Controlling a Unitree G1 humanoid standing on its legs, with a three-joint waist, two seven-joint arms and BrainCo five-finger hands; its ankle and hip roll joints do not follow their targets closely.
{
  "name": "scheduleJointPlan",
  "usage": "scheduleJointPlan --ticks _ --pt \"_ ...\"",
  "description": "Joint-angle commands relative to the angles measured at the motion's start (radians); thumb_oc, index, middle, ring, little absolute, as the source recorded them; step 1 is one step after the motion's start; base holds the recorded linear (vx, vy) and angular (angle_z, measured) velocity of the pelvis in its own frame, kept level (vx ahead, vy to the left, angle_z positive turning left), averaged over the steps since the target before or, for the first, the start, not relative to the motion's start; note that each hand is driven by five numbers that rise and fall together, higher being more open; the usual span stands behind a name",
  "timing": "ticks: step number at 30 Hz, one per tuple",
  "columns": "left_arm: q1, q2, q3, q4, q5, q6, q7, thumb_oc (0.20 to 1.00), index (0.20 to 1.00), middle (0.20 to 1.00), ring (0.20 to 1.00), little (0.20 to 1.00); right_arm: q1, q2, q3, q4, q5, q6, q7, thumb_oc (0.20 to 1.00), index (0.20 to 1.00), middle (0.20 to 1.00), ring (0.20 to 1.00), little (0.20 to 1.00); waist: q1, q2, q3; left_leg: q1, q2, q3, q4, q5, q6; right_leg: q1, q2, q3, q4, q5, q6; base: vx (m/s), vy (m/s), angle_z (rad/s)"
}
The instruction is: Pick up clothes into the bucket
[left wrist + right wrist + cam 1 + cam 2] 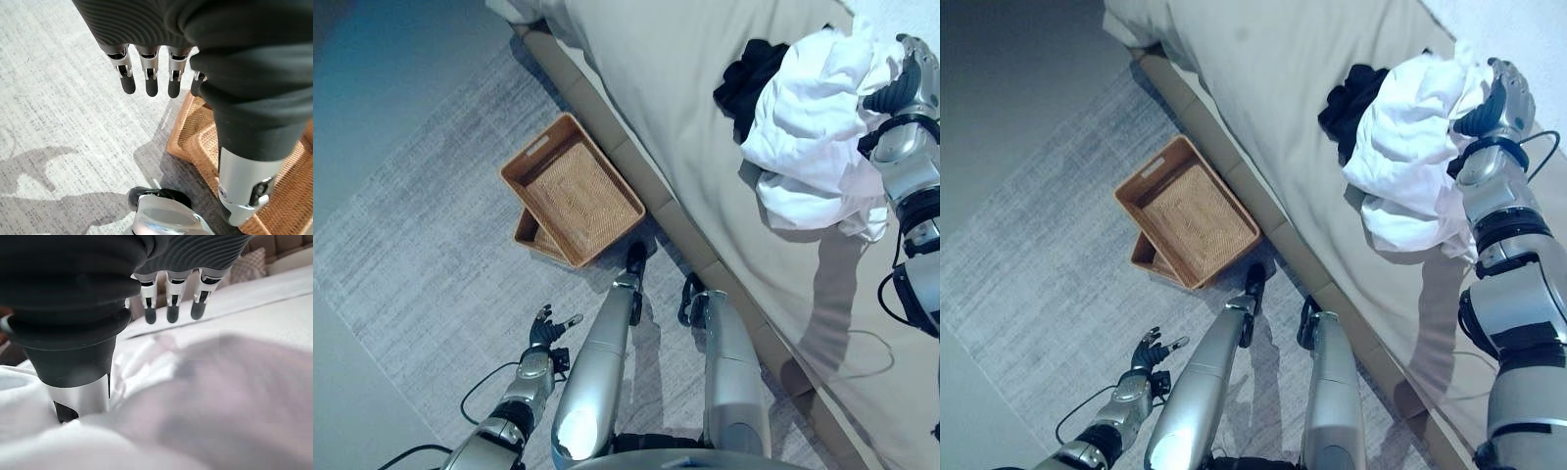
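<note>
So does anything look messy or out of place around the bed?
Yes: a white garment lies bunched on the bed over a black garment, and the wicker basket on the rug sits crookedly on a second basket.

I see the bed [656,69] under a plain beige sheet, with a crumpled white garment [808,127] lying on it and a black garment [744,78] just beside, partly tucked under the white one. On the grey carpeted floor [421,245] beside the bed sit two stacked wicker baskets [573,191].
</note>
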Motion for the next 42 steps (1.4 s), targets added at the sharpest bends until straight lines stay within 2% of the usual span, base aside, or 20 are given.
scheduleJointPlan --ticks 1,3,4,5,6,7,20,28,29,32,42 --pt "0.029 0.008 -0.017 -0.012 -0.022 -0.019 0.027 1.000 1.000 1.000 1.000 1.000 -0.078 -0.028 0.059 -0.010 0.008 -0.021 -0.019 1.000 1.000 1.000 1.000 1.000 0.001 -0.040 -0.013 0.021 0.028 -0.008 0.256 -0.245 0.017 0.039 -0.051 0.082 -0.009 0.034 0.066 0.00 0.000 0.00" --pt "0.019 0.015 -0.022 -0.016 -0.026 -0.019 0.026 1.000 1.000 1.000 1.000 1.000 -0.099 -0.031 0.088 0.020 0.008 -0.013 0.011 1.000 1.000 1.000 1.000 1.000 0.003 -0.044 -0.013 0.011 0.025 -0.006 0.262 -0.247 0.016 0.029 -0.054 0.082 -0.004 0.033 0.065 0.01 0.001 0.05" --pt "0.005 0.021 -0.025 -0.021 -0.031 -0.020 0.021 1.000 1.000 1.000 1.000 1.000 -0.124 -0.028 0.116 0.067 0.012 -0.003 0.056 1.000 1.000 1.000 1.000 1.000 0.006 -0.046 -0.013 0.001 0.023 -0.006 0.265 -0.246 0.015 0.020 -0.058 0.079 0.001 0.035 0.065 0.00 -0.004 0.05" --pt "0.004 0.020 -0.025 -0.021 -0.031 -0.020 0.020 1.000 1.000 1.000 1.000 1.000 -0.126 -0.028 0.117 0.068 0.012 -0.003 0.056 0.849 0.849 0.849 0.849 0.849 0.006 -0.045 -0.013 0.000 0.023 -0.006 0.265 -0.246 0.015 0.020 -0.058 0.080 0.001 0.035 0.065 0.01 -0.011 0.04" --pt "-0.003 0.025 -0.029 -0.027 -0.036 -0.021 0.011 1.000 1.000 1.000 1.000 1.000 -0.157 -0.024 0.145 0.087 0.021 0.002 0.093 0.307 0.307 0.307 0.307 0.307 0.009 -0.050 -0.013 -0.002 0.024 -0.008 0.262 -0.243 0.017 0.017 -0.060 0.077 -0.002 0.038 0.064 0.00 0.000 0.00" --pt "-0.003 0.025 -0.029 -0.027 -0.036 -0.021 0.011 1.000 1.000 1.000 1.000 1.000 -0.158 -0.024 0.146 0.087 0.022 0.002 0.093 0.200 0.200 0.200 0.200 0.200 0.009 -0.050 -0.013 -0.002 0.024 -0.008 0.262 -0.243 0.017 0.016 -0.060 0.077 -0.003 0.038 0.064 0.00 0.000 0.00" --pt "-0.010 0.037 -0.005 -0.007 -0.031 -0.019 -0.011 1.000 1.000 1.000 1.000 1.000 -0.201 -0.069 0.185 0.035 0.053 -0.028 0.121 0.200 0.200 0.200 0.200 0.200 0.003 -0.063 -0.013 0.052 0.027 -0.012 0.168 -0.199 0.003 0.059 -0.057 0.070 -0.079 0.072 0.071 0.00 0.000 0.00" --pt "0.010 0.056 0.018 -0.016 -0.025 -0.025 -0.008 1.000 1.000 1.000 1.000 1.000 -0.237 -0.118 0.132 -0.066 0.120 -0.053 0.051 0.200 0.200 0.200 0.200 0.200 -0.007 -0.073 -0.014 0.161 0.050 -0.012 0.060 -0.159 -0.016 0.160 -0.035 0.060 -0.193 0.118 0.085 -0.02 -0.023 -0.01" --pt "0.011 0.062 0.023 -0.012 -0.018 -0.025 -0.008 1.000 1.000 1.000 1.000 1.000 -0.252 -0.135 0.131 -0.094 0.121 -0.059 0.038 0.200 0.200 0.200 0.200 0.200 -0.012 -0.078 -0.013 0.175 0.054 -0.008 0.023 -0.114 -0.015 0.179 -0.034 0.054 -0.240 0.166 0.085 -0.10 -0.011 -0.03" --pt "0.011 0.067 0.028 -0.001 -0.012 -0.025 -0.010 1.000 1.000 1.000 1.000 1.000 -0.260 -0.154 0.128 -0.134 0.127 -0.064 0.023 0.200 0.200 0.200 0.200 0.200 -0.018 -0.085 -0.020 0.210 0.060 -0.009 -0.014 -0.100 -0.020 0.217 -0.029 0.051 -0.280 0.184 0.091 -0.04 -0.020 -0.02" --pt "0.071 0.085 0.073 0.001 0.019 -0.027 -0.012 1.000 1.000 1.000 1.000 1.000 -0.203 -0.264 0.007 -0.356 0.120 -0.090 -0.083 0.200 0.200 0.200 0.200 0.200 -0.051 -0.113 -0.099 0.402 0.091 0.005 -0.198 -0.054 -0.040 0.403 0.008 0.034 -0.474 0.259 0.127 0.03 -0.027 -0.07"
